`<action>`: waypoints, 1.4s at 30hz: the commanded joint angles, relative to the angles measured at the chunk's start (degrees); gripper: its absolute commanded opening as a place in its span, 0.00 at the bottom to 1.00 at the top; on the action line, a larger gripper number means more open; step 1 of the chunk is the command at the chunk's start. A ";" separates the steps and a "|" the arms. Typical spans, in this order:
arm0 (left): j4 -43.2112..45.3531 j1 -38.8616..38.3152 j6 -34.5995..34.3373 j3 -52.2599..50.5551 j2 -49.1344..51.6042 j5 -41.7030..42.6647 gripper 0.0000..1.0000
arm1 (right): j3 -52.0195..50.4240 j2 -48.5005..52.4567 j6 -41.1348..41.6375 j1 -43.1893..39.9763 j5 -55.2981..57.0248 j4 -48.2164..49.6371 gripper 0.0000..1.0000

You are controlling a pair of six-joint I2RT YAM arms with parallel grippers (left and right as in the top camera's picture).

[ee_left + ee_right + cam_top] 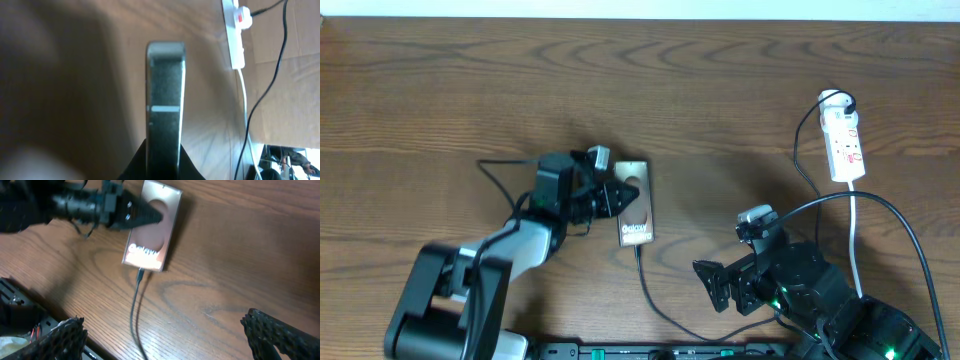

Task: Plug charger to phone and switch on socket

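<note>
Left gripper (pixel 612 197) clenched shut, holding one phone, tip over its face, up above the middle of the table (pixel 720 80). One charger cable (pixel 655 300) plugged into the phone's 6 o'clock edge, trailing toward 5 o'clock. Right gripper (pixel 712 285) released, fingers wide, at the phone's 4 o'clock, well apart. One power strip (pixel 843 140) at 2 o'clock.

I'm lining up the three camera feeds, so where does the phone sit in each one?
Overhead: the phone is held up just left of centre.
Left wrist: the phone is probably the blurred upright strip at centre, seen edge-on.
Right wrist: the phone is at upper centre, lettering visible.
Shared landmark: the closed left claw, its tip at the phone in every view.
</note>
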 commanded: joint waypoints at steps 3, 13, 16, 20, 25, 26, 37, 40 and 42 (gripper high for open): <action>-0.37 -0.50 1.64 11.76 7.19 5.07 0.07 | 0.96 -0.09 0.70 -0.17 0.83 -1.05 0.99; -8.76 -0.83 3.91 13.90 11.21 9.66 0.07 | 0.96 -0.09 0.72 -0.17 1.79 -1.22 0.99; -11.06 -0.83 6.36 13.90 11.21 9.62 0.08 | 0.96 -0.09 0.70 -0.17 2.23 -1.18 0.99; -12.90 -0.83 8.74 13.90 11.21 9.53 0.08 | 0.96 -0.09 0.76 -0.17 2.19 -1.29 0.99; -14.08 -0.87 9.77 13.90 11.30 9.14 0.08 | 0.96 0.02 1.36 -0.17 2.08 -1.64 0.99; -14.08 -0.94 9.84 13.90 11.37 9.09 0.08 | 0.96 0.04 1.36 -0.17 2.08 -1.66 0.99; -14.27 -1.16 10.21 13.84 15.32 2.99 0.08 | 0.94 0.13 1.33 -0.17 2.32 -2.75 0.99; -14.29 -1.16 10.19 13.84 16.83 1.79 0.08 | 0.94 0.13 1.33 -0.17 2.32 -2.86 0.99; -14.32 -1.16 10.21 13.84 17.77 1.62 0.08 | 0.94 0.13 1.33 -0.17 2.34 -2.89 0.99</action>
